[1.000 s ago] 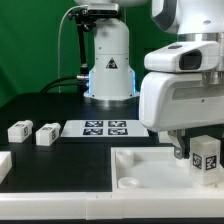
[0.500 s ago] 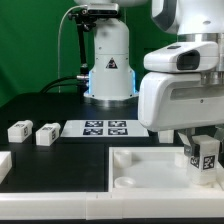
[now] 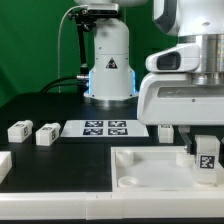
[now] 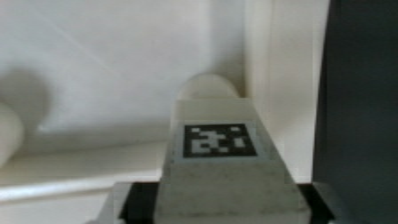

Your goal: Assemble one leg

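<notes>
My gripper (image 3: 205,160) is shut on a white leg (image 3: 206,159) with a black-and-white tag, held upright over the near right corner of the white tabletop (image 3: 150,165). In the wrist view the leg (image 4: 217,150) sits clamped between my fingers (image 4: 139,202), its tip close to the tabletop's inner wall (image 4: 107,90). I cannot tell whether the leg touches the tabletop. Two more legs (image 3: 19,130) (image 3: 46,134) lie on the black table at the exterior view's left.
The marker board (image 3: 105,127) lies behind the tabletop, in front of the robot base (image 3: 108,70). A white part (image 3: 4,165) shows at the exterior view's left edge. The arm's big white housing (image 3: 185,95) hangs over the right side.
My gripper has turned and closed on the leg. The other parts have not moved.
</notes>
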### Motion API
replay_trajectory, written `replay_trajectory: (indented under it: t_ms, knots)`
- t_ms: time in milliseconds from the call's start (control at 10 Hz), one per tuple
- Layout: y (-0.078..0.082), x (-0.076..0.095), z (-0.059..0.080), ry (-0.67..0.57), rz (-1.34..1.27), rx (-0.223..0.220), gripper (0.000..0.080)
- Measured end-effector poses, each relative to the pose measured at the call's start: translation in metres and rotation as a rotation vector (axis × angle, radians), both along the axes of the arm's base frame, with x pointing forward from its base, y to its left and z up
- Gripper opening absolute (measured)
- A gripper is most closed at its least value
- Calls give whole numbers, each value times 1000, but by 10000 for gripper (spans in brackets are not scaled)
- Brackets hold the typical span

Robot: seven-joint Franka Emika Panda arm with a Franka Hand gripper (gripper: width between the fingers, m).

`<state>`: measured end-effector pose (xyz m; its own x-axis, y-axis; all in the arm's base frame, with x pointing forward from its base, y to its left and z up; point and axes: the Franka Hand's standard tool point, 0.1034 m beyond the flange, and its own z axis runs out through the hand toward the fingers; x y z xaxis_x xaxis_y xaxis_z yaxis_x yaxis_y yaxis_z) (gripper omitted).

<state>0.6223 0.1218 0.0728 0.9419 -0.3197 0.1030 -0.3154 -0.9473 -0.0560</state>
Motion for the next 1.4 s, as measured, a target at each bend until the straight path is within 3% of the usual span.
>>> replay_trajectory:
  t_ms: [600,800,900,1000,1100,1200,1400]
  knots:
    - [5,-3,-1,13,-734,71,293]
    - [5,-3,-1,13,-694,68,293]
    - [6,-3,-1,13,-693,68,379]
    - [5,-3,-1,13,-679,67,557]
    - [3,-3,-1,9,-510,43,557]
    - [3,-2,-1,7,-373,27,629]
    - [8,-2,0,3,-131,-4,645]
